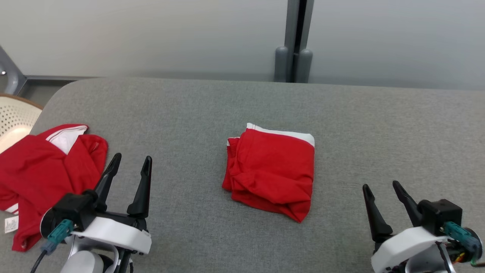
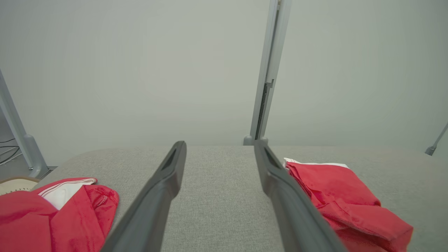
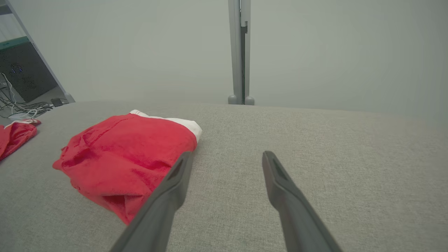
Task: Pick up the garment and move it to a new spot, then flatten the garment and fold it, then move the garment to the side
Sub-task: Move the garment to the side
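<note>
Garment (image 1: 271, 170), red and folded, lies on the grey surface (image 1: 189, 110) between the left claw (image 1: 132, 157) and right claw (image 1: 380, 185), both spread wide, empty and clear of it.

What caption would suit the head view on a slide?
Folded red garment on the grey table between the open left gripper and right gripper; crumpled red garment at left.

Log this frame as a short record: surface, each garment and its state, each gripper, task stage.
surface: grey fabric-covered table
folded garment: red with white trim, folded, mid-table, untouched
second garment: red, loose and crumpled, at the table's left edge
left gripper: open, empty
right gripper: open, empty
task stage: fold looks done; move to the side not yet done
</note>
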`<state>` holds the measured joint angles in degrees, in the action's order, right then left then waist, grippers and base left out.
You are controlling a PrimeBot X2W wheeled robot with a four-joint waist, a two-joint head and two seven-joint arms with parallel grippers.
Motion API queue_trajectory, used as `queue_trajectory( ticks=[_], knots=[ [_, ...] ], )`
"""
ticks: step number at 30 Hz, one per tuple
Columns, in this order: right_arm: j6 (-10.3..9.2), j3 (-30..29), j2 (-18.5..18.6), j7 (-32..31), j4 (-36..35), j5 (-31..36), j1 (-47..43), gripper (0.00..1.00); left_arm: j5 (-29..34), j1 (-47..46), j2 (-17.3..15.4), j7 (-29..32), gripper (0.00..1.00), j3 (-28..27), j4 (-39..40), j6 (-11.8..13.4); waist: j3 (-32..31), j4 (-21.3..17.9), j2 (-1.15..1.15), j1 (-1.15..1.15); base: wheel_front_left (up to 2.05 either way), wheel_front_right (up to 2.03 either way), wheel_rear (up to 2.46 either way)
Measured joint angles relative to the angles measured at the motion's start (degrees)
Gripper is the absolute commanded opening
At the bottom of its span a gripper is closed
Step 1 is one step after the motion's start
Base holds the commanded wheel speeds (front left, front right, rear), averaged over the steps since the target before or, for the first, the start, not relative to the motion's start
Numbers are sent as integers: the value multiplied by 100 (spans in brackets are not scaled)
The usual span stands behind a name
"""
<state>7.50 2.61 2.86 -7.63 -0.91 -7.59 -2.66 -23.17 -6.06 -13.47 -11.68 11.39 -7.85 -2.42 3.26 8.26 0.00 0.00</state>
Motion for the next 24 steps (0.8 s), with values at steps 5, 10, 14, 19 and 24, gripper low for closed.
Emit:
queue_trajectory(
  ticks=[5,10,14,19,24],
  knots=[
    [0,335,-5,56,865,-76,738,100,-46,-378,44,-146,100,21,-125,-133,488,309,0,0,0,0,0],
    [0,582,-7,216,1751,-248,1305,100,-64,-653,99,-249,100,35,-274,-242,908,590,0,0,0,0,0],
    [0,813,-8,268,2265,-401,1487,100,-64,-744,131,-298,100,35,-377,-269,1118,740,0,0,0,0,0],
    [-1,1066,7,285,2590,-526,1697,16,-63,-778,151,-314,100,-8,-454,-309,1168,716,0,0,0,0,0],
    [7,1116,-20,105,2702,-218,1829,0,-48,-825,149,-323,100,-49,-491,-331,1167,648,0,0,0,0,0]
  ],
)
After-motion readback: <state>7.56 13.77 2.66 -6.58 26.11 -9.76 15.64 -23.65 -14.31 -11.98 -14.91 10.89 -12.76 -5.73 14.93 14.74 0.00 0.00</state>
